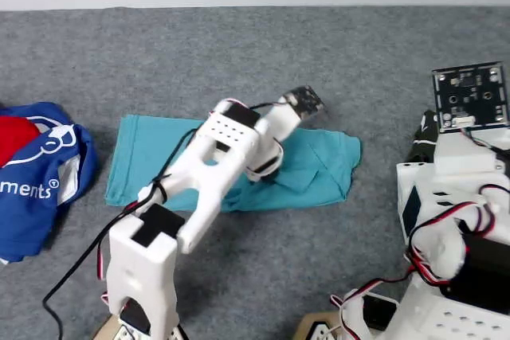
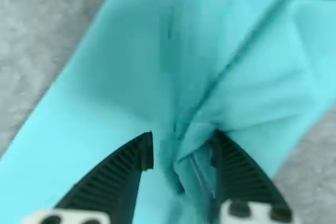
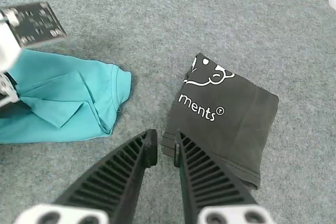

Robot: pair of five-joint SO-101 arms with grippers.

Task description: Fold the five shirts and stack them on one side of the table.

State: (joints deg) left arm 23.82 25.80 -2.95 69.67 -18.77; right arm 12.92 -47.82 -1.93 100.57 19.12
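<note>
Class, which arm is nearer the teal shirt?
Left. The left arm has its jaws on a fold of the teal shirt; the right arm sits apart, above the black shirt.

**A:** Where's the left white plastic arm (image 1: 199, 189)?

**B:** It stretches forward from its base, slanting toward the other arm's side, with the wrist bent down. The left black ribbed gripper (image 2: 182, 148) points downward, and its fingers are open around a bunched ridge of the teal cotton shirt (image 2: 131, 77).

**A:** And the right white plastic arm (image 1: 450, 197)?

**B:** It's folded back over its own base, well apart from the left one, with the wrist raised. The right black ribbed gripper (image 3: 166, 148) hangs in the air, angled down and forward. Its fingers are almost together, with only a thin slit between the tips.
</note>
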